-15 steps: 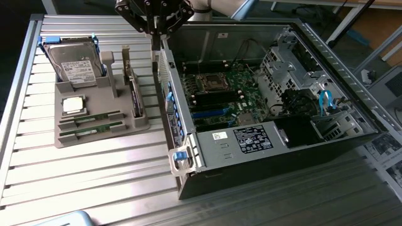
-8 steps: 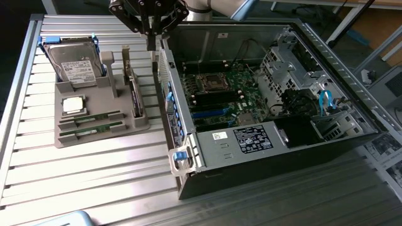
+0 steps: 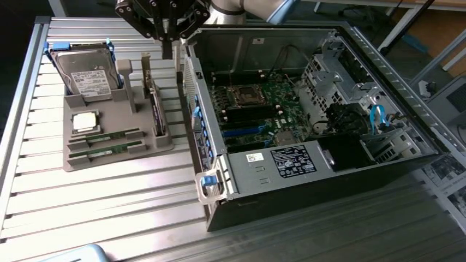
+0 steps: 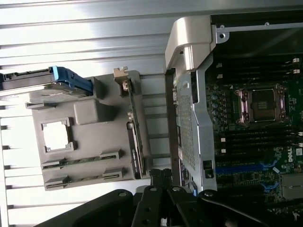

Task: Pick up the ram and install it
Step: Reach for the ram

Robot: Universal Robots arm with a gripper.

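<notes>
Two ram sticks, thin green boards, lie side by side in slots of a grey holder (image 3: 145, 150): one ram (image 3: 113, 136) and the other ram (image 3: 115, 148) just in front of it. In the wrist view they appear as ram (image 4: 80, 161) and ram (image 4: 81, 177). My gripper (image 3: 167, 53) hangs high above the far end of the holder, next to the open computer case (image 3: 306, 185). Its black fingers (image 4: 158, 182) stand together, shut, with nothing between them. The motherboard (image 3: 280, 117) with its black memory slots (image 3: 251, 115) lies exposed inside the case.
The holder also carries a hard drive (image 3: 87, 73) in a blue frame, a square silver CPU (image 3: 85, 121) and an upright card (image 3: 155, 109). The case wall (image 3: 195, 103) rises right beside the holder. All stands on a slatted metal table (image 3: 87, 196).
</notes>
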